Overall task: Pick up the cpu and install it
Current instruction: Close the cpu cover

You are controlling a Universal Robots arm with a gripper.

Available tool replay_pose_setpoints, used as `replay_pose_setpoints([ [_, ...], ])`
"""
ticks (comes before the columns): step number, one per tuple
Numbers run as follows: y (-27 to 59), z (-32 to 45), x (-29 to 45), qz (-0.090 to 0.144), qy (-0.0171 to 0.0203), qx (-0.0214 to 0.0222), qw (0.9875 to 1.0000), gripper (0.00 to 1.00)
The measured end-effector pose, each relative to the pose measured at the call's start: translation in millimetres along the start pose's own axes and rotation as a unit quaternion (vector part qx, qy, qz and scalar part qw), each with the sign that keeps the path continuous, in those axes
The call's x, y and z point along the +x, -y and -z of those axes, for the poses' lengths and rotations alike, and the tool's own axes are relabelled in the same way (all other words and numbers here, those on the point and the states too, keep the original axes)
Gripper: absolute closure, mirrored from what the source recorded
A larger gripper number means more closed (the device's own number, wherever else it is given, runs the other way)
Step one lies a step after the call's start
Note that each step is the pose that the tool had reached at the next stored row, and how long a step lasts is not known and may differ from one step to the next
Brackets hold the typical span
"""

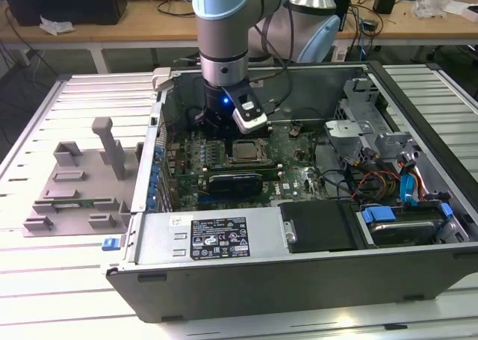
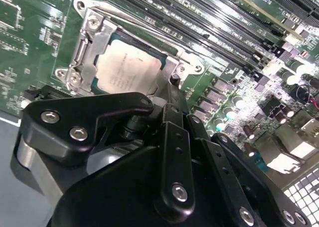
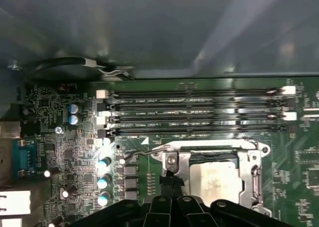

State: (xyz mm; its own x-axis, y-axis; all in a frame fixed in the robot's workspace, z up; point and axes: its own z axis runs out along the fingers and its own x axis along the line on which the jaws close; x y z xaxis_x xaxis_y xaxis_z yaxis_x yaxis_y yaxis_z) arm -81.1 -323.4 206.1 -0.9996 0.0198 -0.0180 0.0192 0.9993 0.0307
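At the exterior view's left, a grey plastic tray (image 1: 75, 179) sits on the slatted desk (image 1: 67, 288). Rightward, inside the open grey computer case (image 1: 299, 273), the black hand (image 3: 168, 181), closed on nothing, hovers just beside the silvery square cpu (image 3: 217, 179), which is seated in its metal-framed socket (image 3: 172, 159).

the computer case (image 1: 299, 280) lies open on top, free entry from above, with its walls closing every side. the cpu (image 2: 132, 67) is bare on top, ringed by the socket frame (image 2: 84, 52). memory slots (image 3: 194, 112) run just beside it, a dark card (image 1: 233, 181) lies near. cables (image 1: 381, 183) and a drive cage (image 1: 366, 108) crowd the exterior view's right.
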Motion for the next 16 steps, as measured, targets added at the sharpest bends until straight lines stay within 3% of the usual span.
replay_pose_setpoints([
  [6,-0.1,1.1,0.2,0.000,0.0000,-0.0001,1.0000,0.89],
  [8,-0.3,6.6,0.1,0.000,0.0000,-0.0001,1.0000,0.89],
  [13,-1.1,33.2,-0.4,0.000,0.0001,-0.0001,1.0000,0.89],
  [16,-1.2,37.9,-0.5,0.000,0.0013,0.0005,1.0000,0.89],
])
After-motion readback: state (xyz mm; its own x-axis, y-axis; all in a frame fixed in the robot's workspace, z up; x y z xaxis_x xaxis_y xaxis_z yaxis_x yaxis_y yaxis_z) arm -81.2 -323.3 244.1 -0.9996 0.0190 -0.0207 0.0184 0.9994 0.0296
